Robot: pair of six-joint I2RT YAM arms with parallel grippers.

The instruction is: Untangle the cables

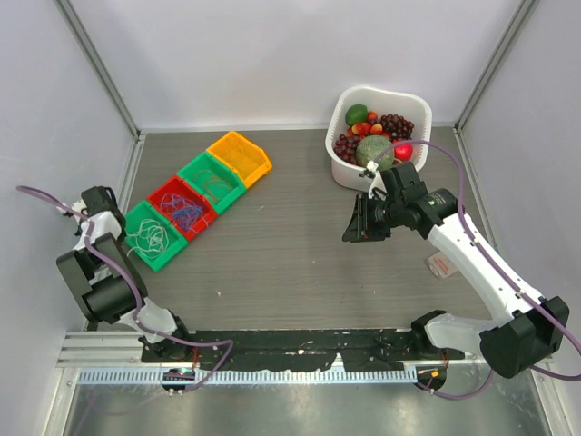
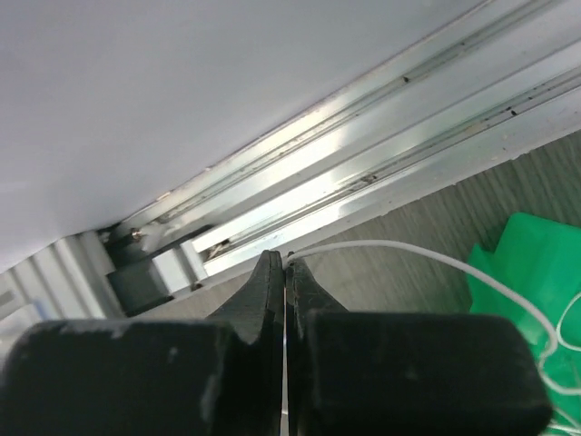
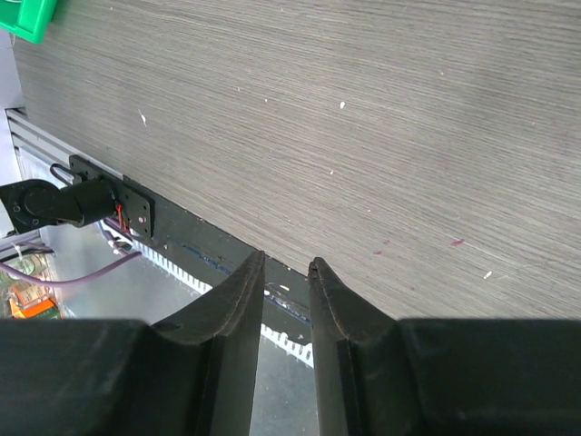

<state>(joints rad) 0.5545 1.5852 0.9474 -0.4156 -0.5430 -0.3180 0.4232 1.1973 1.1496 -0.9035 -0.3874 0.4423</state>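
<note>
The cables lie sorted in a diagonal row of bins at the left. A white cable [image 1: 150, 238] sits in the near green bin [image 1: 162, 262], and blue and purple cables [image 1: 184, 209] sit in the red bin [image 1: 162, 193]. Past it a green cable [image 1: 216, 182] fills a second green bin. My left gripper [image 1: 98, 202] hangs by the left wall. In the left wrist view my left gripper [image 2: 284, 259] is shut on the white cable [image 2: 408, 247], which trails right to the green bin [image 2: 526, 263]. My right gripper [image 1: 352, 232] hovers over mid-table. In the right wrist view my right gripper [image 3: 286, 265] is open and holds nothing.
An orange bin [image 1: 250, 163] ends the row at the back. A white basket [image 1: 338, 113] of fruit stands at the back right, close behind the right arm. A small red-and-white item [image 1: 442, 265] lies under the right forearm. The aluminium wall rail [image 2: 363, 154] runs just beyond the left fingertips.
</note>
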